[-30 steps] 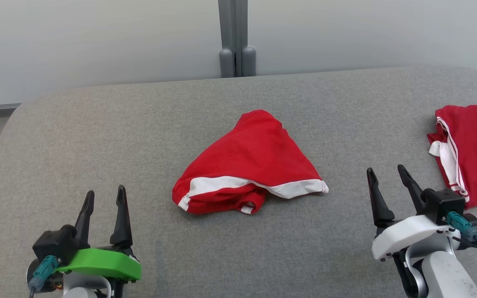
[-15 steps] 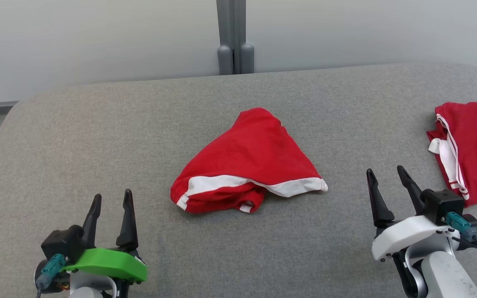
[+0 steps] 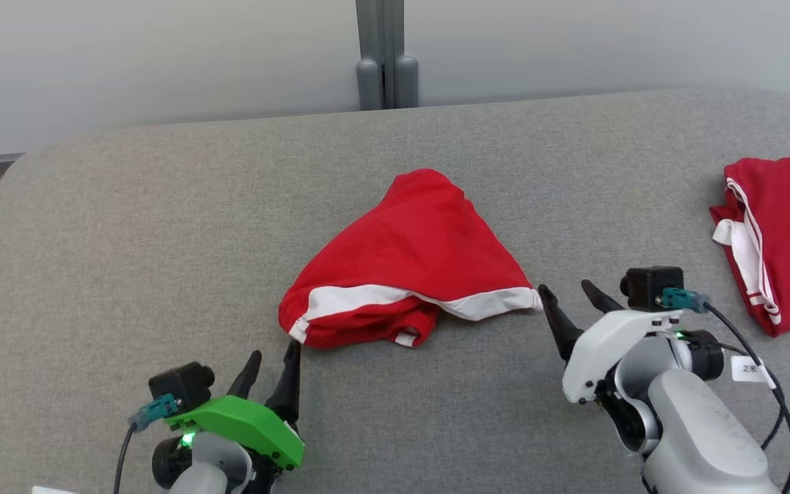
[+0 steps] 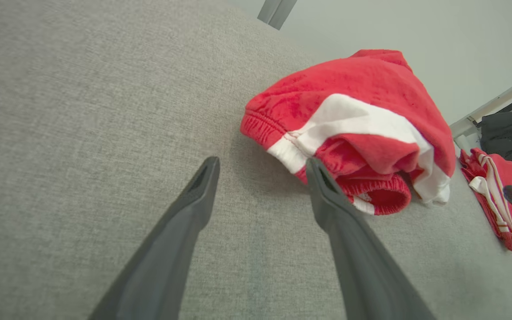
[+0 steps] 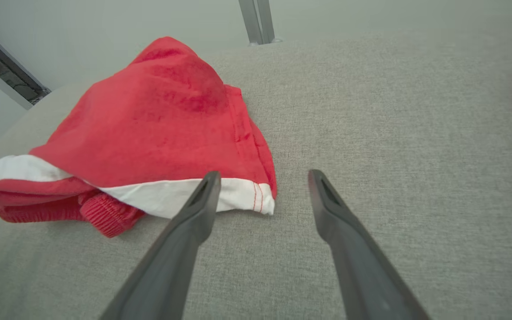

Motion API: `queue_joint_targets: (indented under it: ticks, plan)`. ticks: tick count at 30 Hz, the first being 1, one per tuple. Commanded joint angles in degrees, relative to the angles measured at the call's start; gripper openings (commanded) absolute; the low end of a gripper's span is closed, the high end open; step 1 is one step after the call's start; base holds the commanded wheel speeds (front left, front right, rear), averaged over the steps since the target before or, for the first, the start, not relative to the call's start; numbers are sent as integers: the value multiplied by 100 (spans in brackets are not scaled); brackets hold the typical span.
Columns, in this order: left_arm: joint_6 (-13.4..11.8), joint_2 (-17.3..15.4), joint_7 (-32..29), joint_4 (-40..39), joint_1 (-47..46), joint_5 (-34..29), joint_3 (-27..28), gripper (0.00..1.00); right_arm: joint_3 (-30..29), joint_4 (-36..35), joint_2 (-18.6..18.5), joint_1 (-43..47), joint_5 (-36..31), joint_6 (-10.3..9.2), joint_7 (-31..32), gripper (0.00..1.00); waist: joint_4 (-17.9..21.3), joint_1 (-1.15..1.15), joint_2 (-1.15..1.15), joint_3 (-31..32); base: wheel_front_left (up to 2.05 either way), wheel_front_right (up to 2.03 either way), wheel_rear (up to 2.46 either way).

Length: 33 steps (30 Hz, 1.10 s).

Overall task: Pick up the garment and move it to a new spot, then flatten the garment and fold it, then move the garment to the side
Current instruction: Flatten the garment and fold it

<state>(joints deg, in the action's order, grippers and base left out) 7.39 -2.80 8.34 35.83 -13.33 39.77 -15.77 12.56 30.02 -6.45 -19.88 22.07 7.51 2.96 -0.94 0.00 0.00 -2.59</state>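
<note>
Left fingers [image 3: 288,387] are spread wide with nothing between them. The inner tip sits right at the near-left corner of the garment [image 3: 412,261], by the red elastic band and white stripe; can't tell if it actually touches. Right fingers [image 3: 559,326] are also spread wide and empty, with the inner tip just beside the garment's white-hemmed right corner. In the right wrist view that finger overlaps the hem edge, and contact isn't clear. The garment is red with a white band, bunched into a humped triangle in the middle of the grey fabric tabletop [image 3: 127,240], lying between the two sets of fingers, peak pointing to the far side. Neither side has a grip on it. Counts: two red garments. One is the centre one. The second red garment [image 3: 789,233] has thin white stripes and lies flat at the right edge of the tabletop, well apart from the first. There are two arms with two dark fingers each, four in all. One has a green wrist shell (left) and one a white (right).
</note>
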Motion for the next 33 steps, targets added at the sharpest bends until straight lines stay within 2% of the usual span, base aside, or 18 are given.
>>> queue_joint_targets:
  ticks: [1, 7, 15, 27, 28, 29, 30, 31, 32, 33]
  plan:
    - [14, -23, -46, 49, -181, 146, -114, 100, 85, 148, 30, -176, 120, -3, 88, 100, -30, 0, 0, -43, 0, 0, 0]
    - [14, -23, -117, 289, -552, 726, -551, 100, 488, 894, 26, -727, 278, -2, 236, 100, -88, 0, 0, -217, 0, 0, 0]
    - [15, -22, -100, 763, -1054, 1140, -786, 100, 988, 1704, -77, -1317, 218, -2, 209, 100, -182, 0, 0, -482, 0, 0, 0]
    - [15, -23, -31, 1103, -1360, 1648, -1284, 100, 1692, 2094, -83, -1595, 773, -2, -35, 100, -180, 0, 0, -619, 0, 0, 0]
    - [15, -23, -50, 1130, -1382, 1676, -1340, 100, 1745, 2116, -95, -1594, 811, -2, -59, 86, -176, 0, 0, -617, 0, 0, 0]
    - [15, -23, -47, 1154, -1397, 1689, -1374, 76, 1787, 2131, -102, -1598, 837, -2, -68, 42, -172, 0, 0, -614, 0, 0, 0]
    - [15, -24, -30, 1191, -1415, 1700, -1421, 43, 1838, 2147, -111, -1603, 879, -2, -79, 13, -164, 0, 0, -609, 0, 0, 0]
    - [15, -24, -2, 1216, -1432, 1707, -1455, 14, 1879, 2159, -122, -1609, 913, -2, -98, 0, -156, 0, 0, -604, 0, 0, 0]
    - [15, -23, 34, 1245, -1452, 1720, -1490, 0, 1922, 2173, -134, -1621, 946, -2, -118, 0, -144, 0, 0, -596, 0, 0, 0]
    - [15, -23, 49, 1262, -1468, 1732, -1520, 0, 1943, 2179, -146, -1632, 981, -2, -153, 0, -133, 0, 0, -589, 0, 0, 0]
